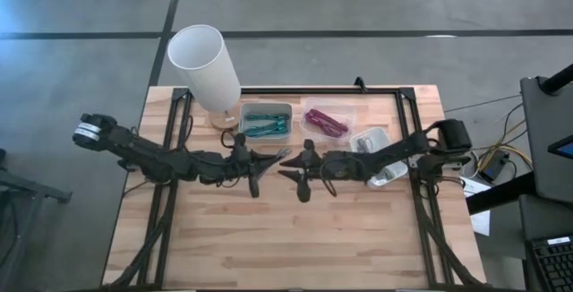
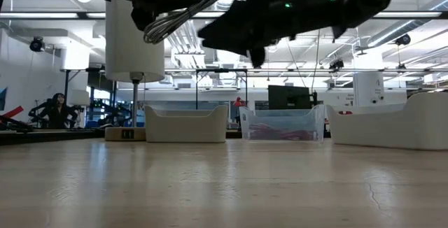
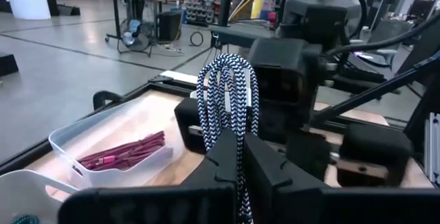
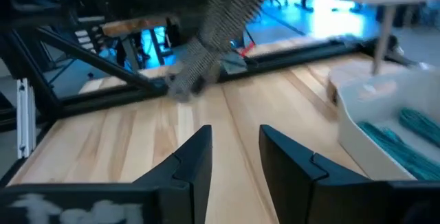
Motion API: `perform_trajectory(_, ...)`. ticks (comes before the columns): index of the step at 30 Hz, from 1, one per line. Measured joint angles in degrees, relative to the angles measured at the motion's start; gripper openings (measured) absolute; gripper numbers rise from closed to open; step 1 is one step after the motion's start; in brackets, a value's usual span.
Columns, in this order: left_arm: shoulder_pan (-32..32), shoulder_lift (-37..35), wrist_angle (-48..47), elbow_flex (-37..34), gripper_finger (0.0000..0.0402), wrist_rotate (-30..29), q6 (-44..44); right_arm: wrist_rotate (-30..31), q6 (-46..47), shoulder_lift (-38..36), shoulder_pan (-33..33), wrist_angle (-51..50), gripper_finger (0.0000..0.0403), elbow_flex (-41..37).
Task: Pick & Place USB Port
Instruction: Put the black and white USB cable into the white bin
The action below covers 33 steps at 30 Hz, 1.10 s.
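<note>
From above, two dark arms meet tip to tip over the middle of a wooden surface (image 1: 269,238): the left claw (image 1: 269,159) is clamped on a coiled braided cable (image 1: 253,177), while the right claw (image 1: 288,163) faces it with its fingers apart, holding nothing. Along the far edge stand a white lamp (image 1: 206,68), a white bin of teal cables (image 1: 265,123), a clear bin of magenta cables (image 1: 327,122) and a white bin (image 1: 380,158) partly hidden under the right arm. At table-top height, the two arms hang as dark shapes above the bare wood, the grey loops of the cable (image 2: 178,18) dangling from the left one well clear of the surface; the lamp (image 2: 134,46) and three bins line the background. Through the left wrist camera, the black-and-white cable (image 3: 228,100) rises in tall loops from between the closed fingers (image 3: 223,165), with the right arm's claw just behind it and the bin of magenta cables (image 3: 110,148) beside. Through the right wrist camera, the two fingers (image 4: 199,162) stand parted over the wood, the cable (image 4: 213,38) hanging blurred ahead and the teal cables (image 4: 405,138) off to one side.
</note>
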Motion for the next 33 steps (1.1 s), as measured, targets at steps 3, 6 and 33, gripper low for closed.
perform_trajectory(3,0.0,0.0,0.2,-0.1,0.0007,0.0,0.0,-1.8,-3.3,2.2,0.2,0.6,0.0121,2.5)
perform_trajectory(6,0.0,0.0,0.2,-0.3,0.0008,0.0,0.3,-2.4,-5.4,3.7,0.3,0.8,0.0128,5.1)
perform_trajectory(33,-0.9,0.0,0.3,-0.5,0.0009,1.7,0.3,-2.3,-7.3,6.0,0.5,1.7,0.0149,9.4)
